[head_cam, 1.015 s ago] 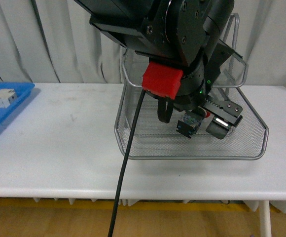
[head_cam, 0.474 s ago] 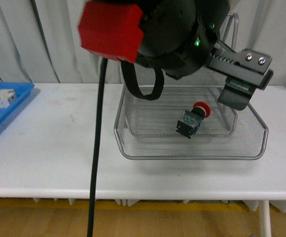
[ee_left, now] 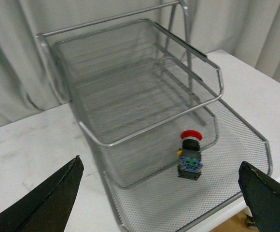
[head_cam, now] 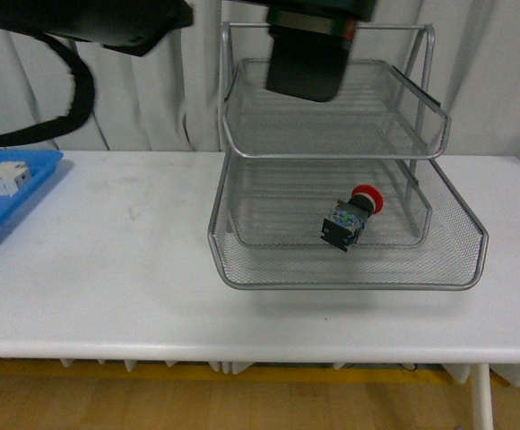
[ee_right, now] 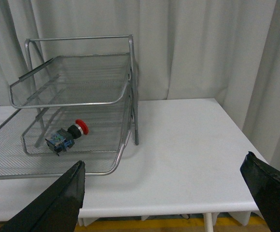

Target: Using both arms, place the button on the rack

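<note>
Button (head_cam: pixel 353 218) lies on its side in the bottom tier of the rack (head_cam: pixel 350 285), red cap toward the back right, nothing touching it. Left gripper (ee_left: pixel 159 163) and right gripper (ee_right: pixel 163 162) are both spread wide and empty, clear of the rack.

one button (head_cam: pixel 354 215), one rack (head_cam: pixel 350 287), one blue tray (head_cam: pixel 40 170)

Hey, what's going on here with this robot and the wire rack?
The red-capped button lies on its side in the bottom tier of the silver rack, with nothing holding it. Both wrist views show open jaws well clear of it: the left gripper and the right gripper hold nothing. So the placing looks done, with the left arm raised at the top of the front view.
</note>
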`<state>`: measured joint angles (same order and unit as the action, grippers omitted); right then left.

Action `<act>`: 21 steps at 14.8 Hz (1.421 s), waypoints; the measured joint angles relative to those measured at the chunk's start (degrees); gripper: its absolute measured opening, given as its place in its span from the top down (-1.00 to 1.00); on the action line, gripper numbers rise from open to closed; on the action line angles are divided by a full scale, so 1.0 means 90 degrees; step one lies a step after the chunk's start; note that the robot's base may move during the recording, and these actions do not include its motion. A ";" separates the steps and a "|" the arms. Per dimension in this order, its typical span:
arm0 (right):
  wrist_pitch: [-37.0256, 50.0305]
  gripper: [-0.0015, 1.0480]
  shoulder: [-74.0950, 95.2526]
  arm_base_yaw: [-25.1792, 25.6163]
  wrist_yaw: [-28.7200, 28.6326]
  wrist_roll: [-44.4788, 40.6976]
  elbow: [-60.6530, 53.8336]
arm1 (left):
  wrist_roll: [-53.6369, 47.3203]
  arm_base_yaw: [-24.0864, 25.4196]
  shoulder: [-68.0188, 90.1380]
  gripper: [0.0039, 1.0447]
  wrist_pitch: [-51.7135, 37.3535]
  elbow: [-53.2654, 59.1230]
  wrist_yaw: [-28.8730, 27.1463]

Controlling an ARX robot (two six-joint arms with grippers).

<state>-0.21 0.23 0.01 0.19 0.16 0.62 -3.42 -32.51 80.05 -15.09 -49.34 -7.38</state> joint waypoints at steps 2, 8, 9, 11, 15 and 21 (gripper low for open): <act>0.0000 -0.87 0.0000 0.0000 -0.0015 -0.0002 0.0000 | 0.0192 0.0296 -0.0818 -0.52 -0.1834 0.1178 -0.1574; 0.0000 -0.87 0.0000 0.0000 -0.0017 0.0000 0.0000 | 0.0340 0.1853 -0.2914 0.68 -0.2407 0.3723 -0.0928; 0.0000 -0.87 0.0000 0.0000 -0.0019 0.0000 0.0000 | 0.0340 0.2011 -0.3130 0.85 -0.2399 0.3878 -0.0794; 0.0002 -0.87 0.0000 0.0000 -0.0019 0.0000 0.0000 | 0.0362 0.2356 -0.3677 0.97 -0.2314 0.4252 -0.0500; 0.0002 -0.87 0.0000 0.0000 -0.0019 -0.0002 0.0000 | 0.0362 0.2868 -0.4690 0.97 -0.1843 0.4833 0.0049; 0.0002 -0.87 0.0000 0.0000 -0.0012 -0.0002 0.0000 | 0.0367 0.3653 -0.5549 0.97 -0.1270 0.5139 0.0724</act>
<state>-0.19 0.23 0.01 0.08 0.14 0.62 -0.12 0.36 30.11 -26.52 -3.09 -0.86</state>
